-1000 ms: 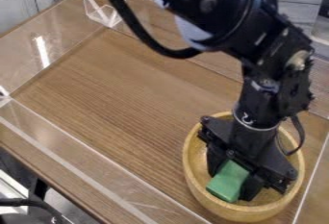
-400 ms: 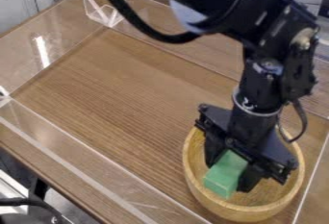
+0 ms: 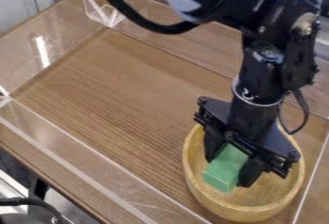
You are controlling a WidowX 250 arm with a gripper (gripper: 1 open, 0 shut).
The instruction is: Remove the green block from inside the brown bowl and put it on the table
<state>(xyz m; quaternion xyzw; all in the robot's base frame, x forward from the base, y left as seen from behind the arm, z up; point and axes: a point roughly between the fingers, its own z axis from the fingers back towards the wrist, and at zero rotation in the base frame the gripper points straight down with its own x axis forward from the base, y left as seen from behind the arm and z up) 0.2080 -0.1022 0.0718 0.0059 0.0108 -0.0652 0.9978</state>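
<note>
A bright green block (image 3: pixel 226 168) hangs tilted just above the inside of the light-brown wooden bowl (image 3: pixel 203 191), which rests on the wood-grain table (image 3: pixel 115 84) at the near right. My black gripper (image 3: pixel 238 161) points straight down over the bowl and is shut on the block's upper end. Its lower end shows below the fingers, over the bowl's left half. The far side of the bowl is hidden behind the gripper and arm.
Low clear acrylic walls (image 3: pixel 77 170) edge the table on the left and front. The bowl sits close to the front-right corner. The black arm (image 3: pixel 257 36) rises over the right side of the table.
The gripper has risen a little with the green block in it, and the block now hangs higher in the bowl. The bowl has stayed in place.
</note>
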